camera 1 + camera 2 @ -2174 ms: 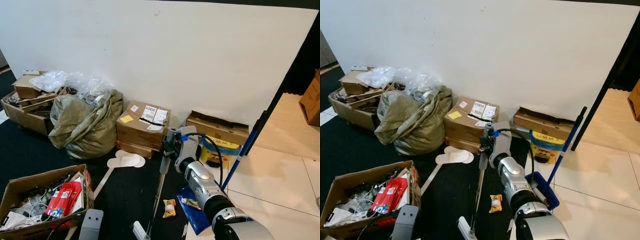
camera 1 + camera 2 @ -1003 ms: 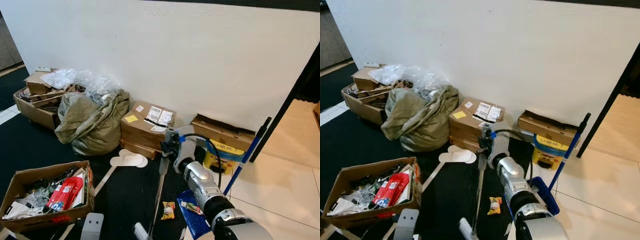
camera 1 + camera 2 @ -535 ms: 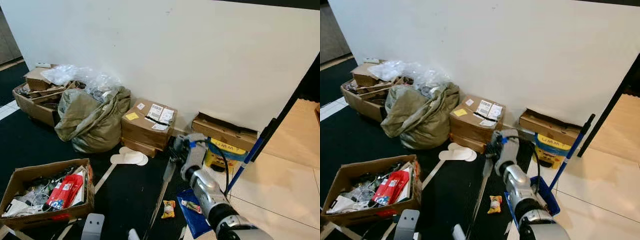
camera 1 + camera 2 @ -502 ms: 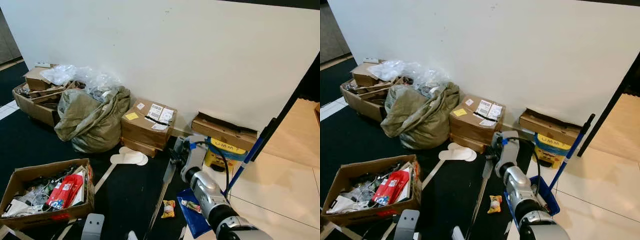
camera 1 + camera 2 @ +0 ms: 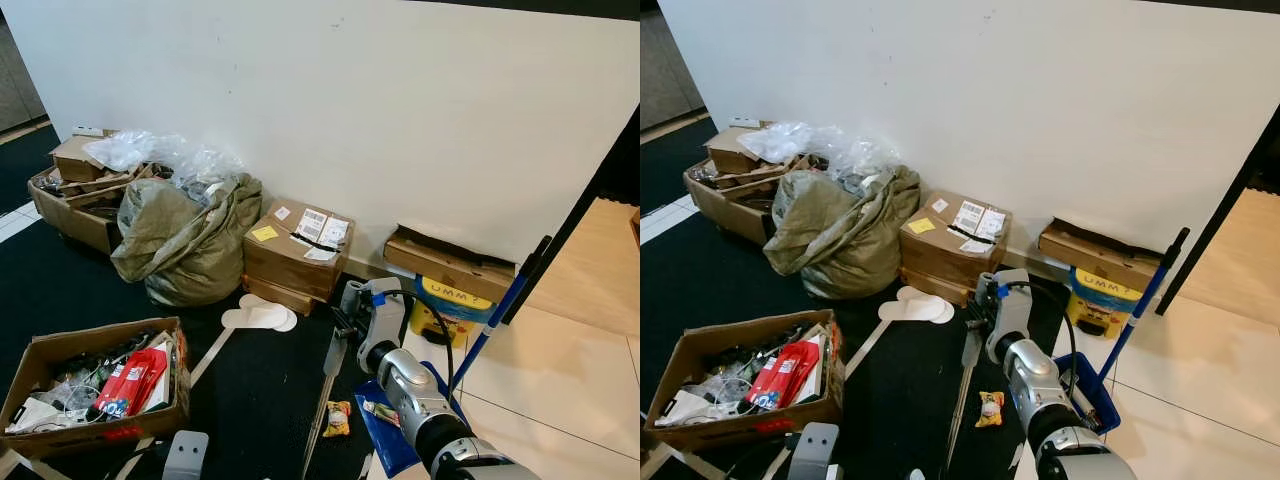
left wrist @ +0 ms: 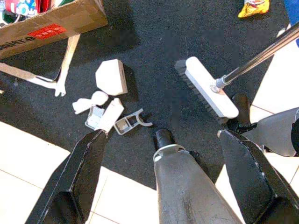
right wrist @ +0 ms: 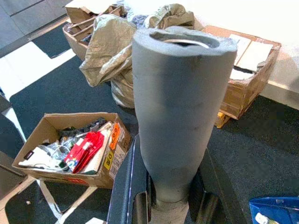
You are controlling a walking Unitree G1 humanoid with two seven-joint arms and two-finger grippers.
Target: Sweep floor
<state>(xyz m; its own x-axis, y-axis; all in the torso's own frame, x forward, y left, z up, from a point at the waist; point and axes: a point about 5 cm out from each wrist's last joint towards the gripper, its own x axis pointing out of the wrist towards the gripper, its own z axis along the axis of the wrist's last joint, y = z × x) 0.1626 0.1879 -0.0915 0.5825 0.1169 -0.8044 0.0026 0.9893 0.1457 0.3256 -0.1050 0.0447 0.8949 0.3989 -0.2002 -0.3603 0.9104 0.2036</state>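
Here, nearest to the robot, the left gripper (image 6: 159, 186) hangs low over the dark carpet, its two fingers spread wide and holding nothing. Just beyond it lie small white scraps (image 6: 110, 91), and beside them rests the white brush head (image 6: 205, 93) of the broom. The right gripper (image 7: 168, 200) is closed around the grey foam grip (image 7: 180, 102) at the top of the broom handle (image 5: 325, 400), which leans down to the floor.

A little farther lies a yellow snack wrapper (image 5: 338, 417), close to the blue dustpan (image 5: 385, 430), which already holds some litter. One hand alone steers a long pole, so I think the brush may twist or skip over the chunky scraps. A stroke too strong could push the wrapper past the dustpan, or knock the dustpan and spill it.

Farther still stand an open cardboard box (image 5: 95, 385), a grey sack (image 5: 185, 245) and sealed boxes (image 5: 295, 255) by the wall; a wide swing could strike them.
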